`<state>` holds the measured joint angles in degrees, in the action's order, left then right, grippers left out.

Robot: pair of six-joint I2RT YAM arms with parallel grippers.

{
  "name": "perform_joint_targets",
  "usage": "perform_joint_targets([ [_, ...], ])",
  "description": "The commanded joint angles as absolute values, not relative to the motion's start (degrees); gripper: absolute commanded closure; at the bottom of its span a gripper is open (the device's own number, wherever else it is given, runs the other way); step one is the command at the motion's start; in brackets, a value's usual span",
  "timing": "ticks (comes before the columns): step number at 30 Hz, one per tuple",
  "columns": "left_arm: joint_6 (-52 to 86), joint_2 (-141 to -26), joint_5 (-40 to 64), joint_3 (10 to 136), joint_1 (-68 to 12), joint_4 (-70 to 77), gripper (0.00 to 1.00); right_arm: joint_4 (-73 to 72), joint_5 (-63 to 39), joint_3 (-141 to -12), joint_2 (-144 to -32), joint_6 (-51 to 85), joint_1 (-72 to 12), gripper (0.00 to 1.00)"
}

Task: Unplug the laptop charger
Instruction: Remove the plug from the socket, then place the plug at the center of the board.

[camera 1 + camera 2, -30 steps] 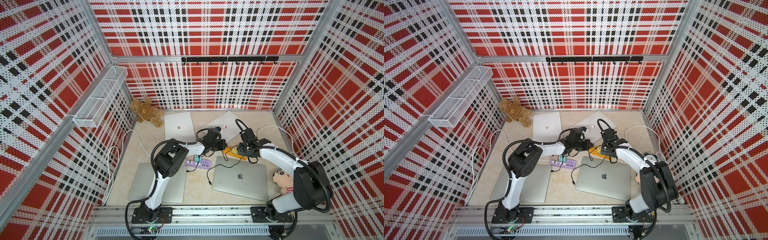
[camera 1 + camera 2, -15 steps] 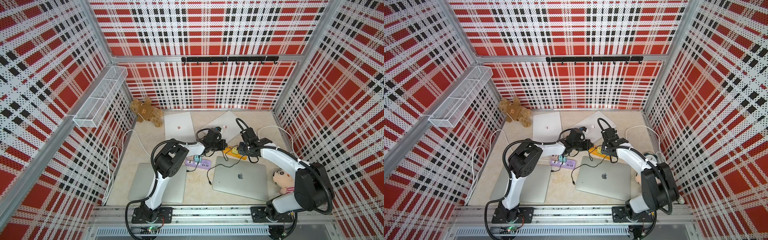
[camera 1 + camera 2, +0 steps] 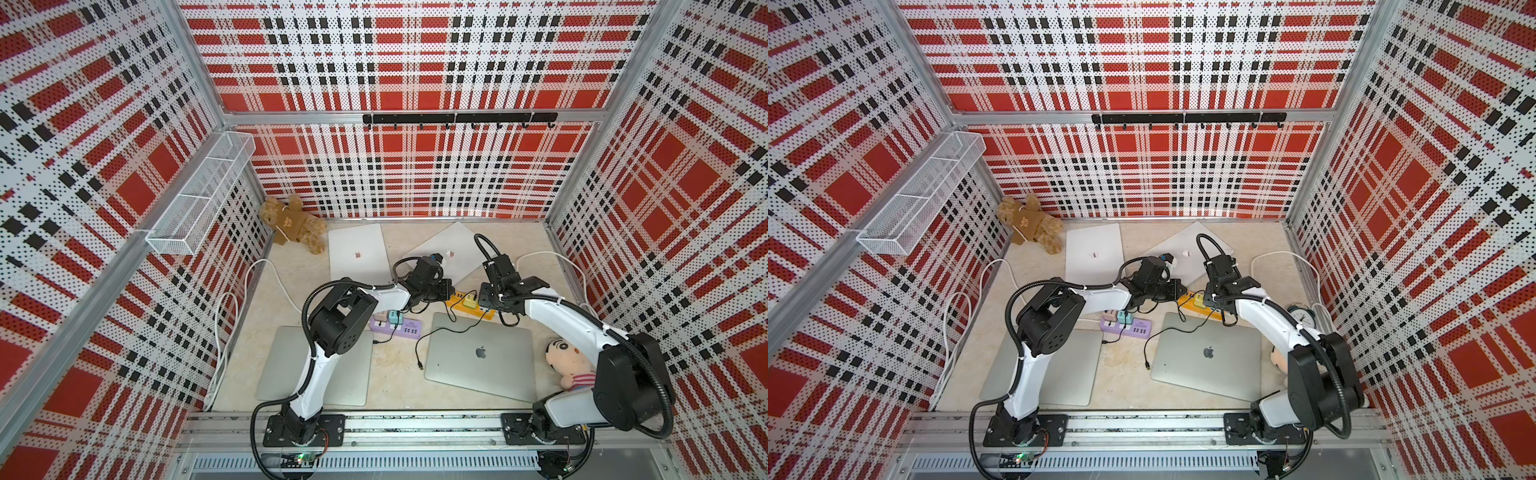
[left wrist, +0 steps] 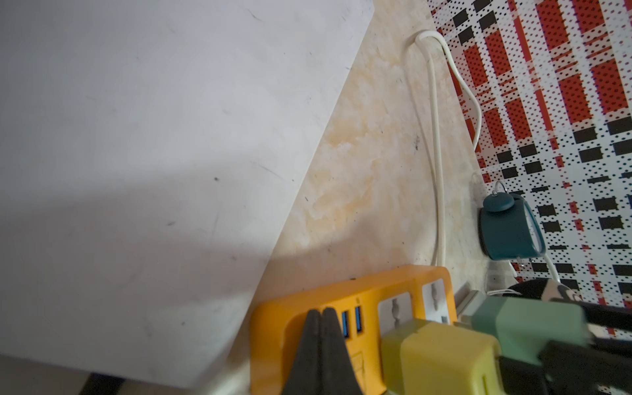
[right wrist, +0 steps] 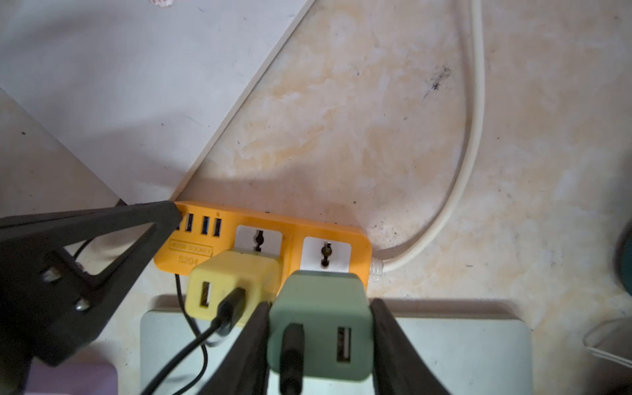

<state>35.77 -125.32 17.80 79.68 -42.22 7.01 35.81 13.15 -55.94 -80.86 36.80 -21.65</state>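
The left gripper (image 4: 321, 325) has its jaws pressed together with nothing between them, its tips set on the USB-port end of the orange power strip (image 5: 294, 236). Just beyond those tips lies a closed white laptop (image 4: 136, 136), its edge reaching the strip's corner. Behind this gripper, a purple power strip (image 3: 399, 328) holds two small plugs.

Between the grippers, a yellow charger (image 5: 236, 273) sits in the socket next to the USB ports, a black cable (image 5: 191, 345) plugged into it. It crowds the right gripper's inner finger.

The right gripper (image 5: 319, 307) is part-open, its jaws clamped on both flanks of the green charger (image 5: 321, 362), which stands at the strip's end socket. Whether its pins are fully seated cannot be told. Beneath this gripper lies a silver laptop (image 5: 444, 352). On the gripper's outer side, a white cable (image 5: 473, 136) leaves the strip and loops away. Farther out, a teal alarm clock (image 4: 509, 229) stands by the wall.
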Motion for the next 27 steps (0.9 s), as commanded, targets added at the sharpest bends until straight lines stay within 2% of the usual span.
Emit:
perform_joint_targets([
  [1, 36.3, -126.8, 18.5, 77.9, -44.0, -3.3, 1.00, 37.3, 15.4, -57.7, -78.3, 36.5, -22.1, 0.76],
  [15, 40.1, -119.4, 21.1, 82.8, -42.8, -1.4, 1.00, 37.7, 13.1, -56.8, -70.2, 38.0, -24.7, 0.77],
  [27, 39.9, -112.3, 20.7, 82.5, -40.1, -3.1, 1.00, 42.6, 15.4, -61.5, -67.2, 38.8, -29.2, 0.77],
])
